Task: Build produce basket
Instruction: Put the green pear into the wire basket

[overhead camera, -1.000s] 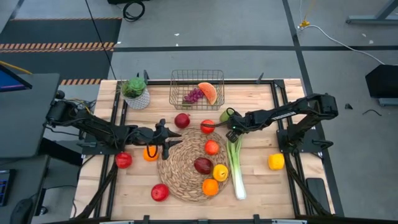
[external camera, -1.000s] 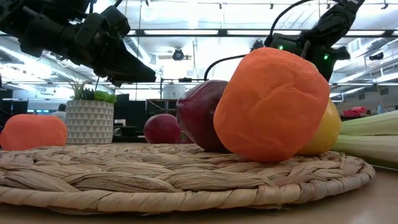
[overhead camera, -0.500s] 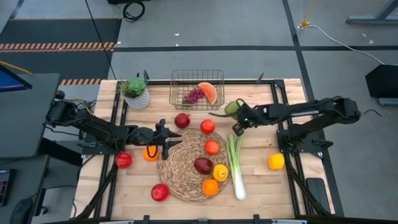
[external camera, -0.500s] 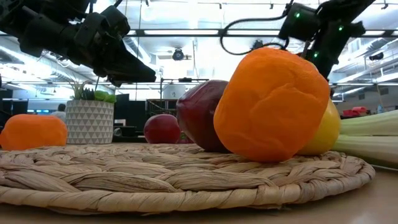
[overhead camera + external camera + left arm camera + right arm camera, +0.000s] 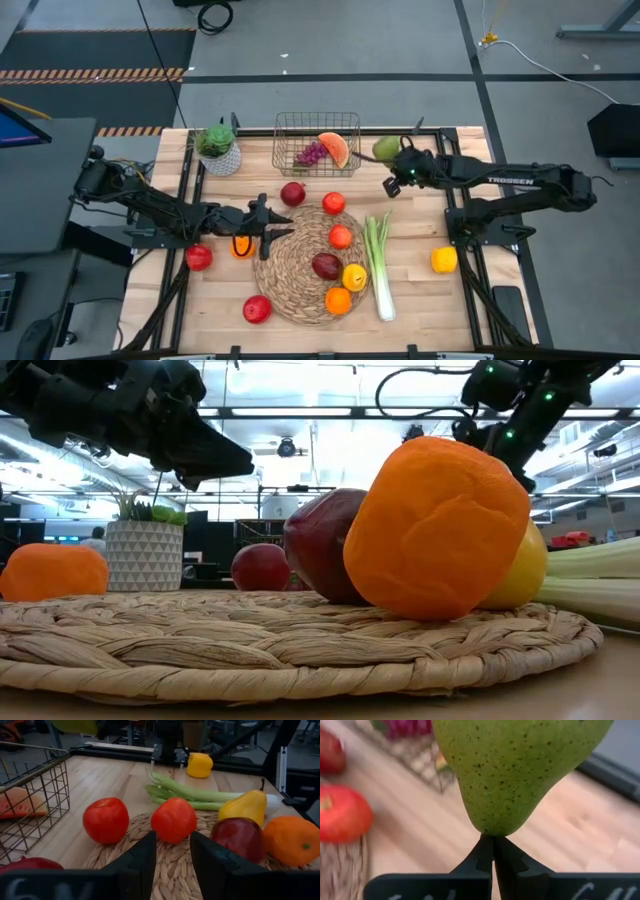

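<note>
The wire basket stands at the table's far edge with purple grapes and a watermelon slice inside. My right gripper is shut on a green pear, held in the air just right of the basket. My left gripper is open and empty above the left rim of the round straw mat. Its fingers frame a red fruit on the mat without touching it. My right gripper pinches the pear's narrow stem end between its two fingertips. The fingers come from the table's right, slanting toward the far left. The pear sticks out beyond the fingertips, its wide end away from the gripper, lifted clear of the table.
The mat holds a dark red apple, a yellow fruit, an orange and red fruits. A leek lies to the mat's right, with a yellow fruit beyond it. More fruit lies to the left. A potted plant stands far left.
My right gripper has carried the pear up from the mat's far right rim, toward the table's far edge and a little to the right. The pear is now beside the basket's right side.
</note>
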Available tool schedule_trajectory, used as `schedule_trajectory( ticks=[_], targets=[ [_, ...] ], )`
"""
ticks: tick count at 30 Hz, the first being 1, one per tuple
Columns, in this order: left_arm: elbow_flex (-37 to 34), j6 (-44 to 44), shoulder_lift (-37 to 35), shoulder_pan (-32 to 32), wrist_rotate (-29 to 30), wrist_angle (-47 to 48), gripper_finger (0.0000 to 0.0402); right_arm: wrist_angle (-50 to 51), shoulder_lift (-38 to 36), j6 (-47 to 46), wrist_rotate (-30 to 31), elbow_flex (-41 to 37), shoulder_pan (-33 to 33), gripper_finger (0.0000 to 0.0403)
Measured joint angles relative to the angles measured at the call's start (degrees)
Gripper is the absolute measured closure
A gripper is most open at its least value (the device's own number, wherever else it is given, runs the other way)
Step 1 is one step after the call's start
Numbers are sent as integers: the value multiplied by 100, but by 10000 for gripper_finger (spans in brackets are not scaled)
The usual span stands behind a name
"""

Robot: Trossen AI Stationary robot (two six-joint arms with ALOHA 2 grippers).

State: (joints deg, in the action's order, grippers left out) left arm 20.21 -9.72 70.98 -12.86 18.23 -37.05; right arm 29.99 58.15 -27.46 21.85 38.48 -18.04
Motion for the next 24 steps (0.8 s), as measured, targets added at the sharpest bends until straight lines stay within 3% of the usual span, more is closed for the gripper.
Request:
schedule_trajectory(
  ticks=[5,12,24],
  targets=[
    [0,178,0,0,14,7,276,-1177,-42,694,-105,0,-112,394],
    [0,284,0,2,19,10,276,-3051,155,1468,-911,11,17,393],
    [0,286,0,4,221,0,276,-4632,1139,1966,-1339,15,-192,391]
  ],
)
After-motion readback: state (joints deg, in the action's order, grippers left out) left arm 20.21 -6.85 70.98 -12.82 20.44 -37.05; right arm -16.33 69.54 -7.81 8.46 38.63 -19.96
